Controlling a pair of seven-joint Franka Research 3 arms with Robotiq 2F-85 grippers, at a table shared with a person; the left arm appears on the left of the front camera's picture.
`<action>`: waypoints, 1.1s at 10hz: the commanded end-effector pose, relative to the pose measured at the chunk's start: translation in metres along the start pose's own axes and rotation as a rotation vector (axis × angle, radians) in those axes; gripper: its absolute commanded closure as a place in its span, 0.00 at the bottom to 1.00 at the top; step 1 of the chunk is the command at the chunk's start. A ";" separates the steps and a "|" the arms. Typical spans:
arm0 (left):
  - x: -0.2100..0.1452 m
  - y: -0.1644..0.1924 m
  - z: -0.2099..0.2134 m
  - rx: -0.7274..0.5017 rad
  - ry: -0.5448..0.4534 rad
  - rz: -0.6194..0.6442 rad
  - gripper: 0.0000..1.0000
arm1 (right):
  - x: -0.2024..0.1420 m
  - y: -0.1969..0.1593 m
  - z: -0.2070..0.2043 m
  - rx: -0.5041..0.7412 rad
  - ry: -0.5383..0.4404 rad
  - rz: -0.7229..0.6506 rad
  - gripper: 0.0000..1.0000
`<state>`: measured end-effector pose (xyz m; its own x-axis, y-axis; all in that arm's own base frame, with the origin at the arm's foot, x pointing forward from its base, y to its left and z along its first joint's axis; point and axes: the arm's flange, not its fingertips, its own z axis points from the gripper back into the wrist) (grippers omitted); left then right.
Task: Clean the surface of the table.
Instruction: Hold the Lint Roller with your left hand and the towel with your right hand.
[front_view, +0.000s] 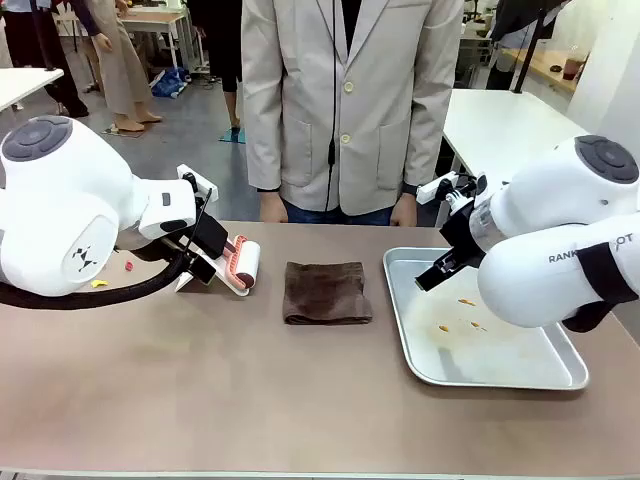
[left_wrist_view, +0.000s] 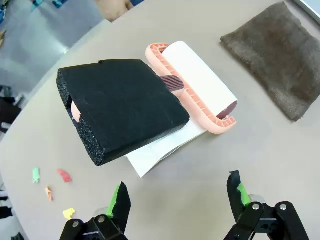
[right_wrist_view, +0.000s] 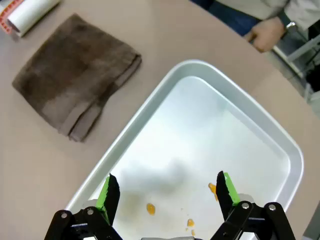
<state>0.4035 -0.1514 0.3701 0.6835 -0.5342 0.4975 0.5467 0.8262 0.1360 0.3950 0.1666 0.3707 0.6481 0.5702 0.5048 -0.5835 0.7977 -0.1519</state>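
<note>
**Both pincers gaping and empty, each parked over its own patch of the bench.**

The taupe bench (front_view: 200, 400) runs under everything, from the person at twelve o'clock to the near edge. The cloth (front_view: 326, 291) lies folded mid-bench. At its nine o'clock is the roller (left_wrist_view: 200, 82), and the left pincer (left_wrist_view: 177, 189) hovers over the roller's foam grip (left_wrist_view: 120, 107), which is padded, I'd guess, to give the fingers purchase. Coloured scraps (left_wrist_view: 50, 185) lie farther out toward nine, likely the mess to be lifted. At three o'clock the right pincer (right_wrist_view: 167, 184) hangs over the tray (front_view: 560, 375), where orange crumbs (right_wrist_view: 150, 208) sit.
</note>
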 end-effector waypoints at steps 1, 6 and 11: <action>0.000 0.000 0.000 0.000 0.000 0.000 0.00 | 0.000 0.000 0.000 0.000 0.000 0.000 0.00; 0.000 0.000 0.000 0.000 0.000 0.000 0.00 | 0.000 0.000 0.000 0.000 0.000 0.000 0.00; 0.000 0.000 0.000 0.000 0.000 0.000 0.00 | 0.000 0.000 0.000 0.000 0.000 0.000 0.00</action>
<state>0.4035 -0.1513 0.3701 0.6838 -0.5337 0.4976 0.5463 0.8265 0.1358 0.3950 0.1667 0.3707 0.6478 0.5707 0.5046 -0.5838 0.7975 -0.1523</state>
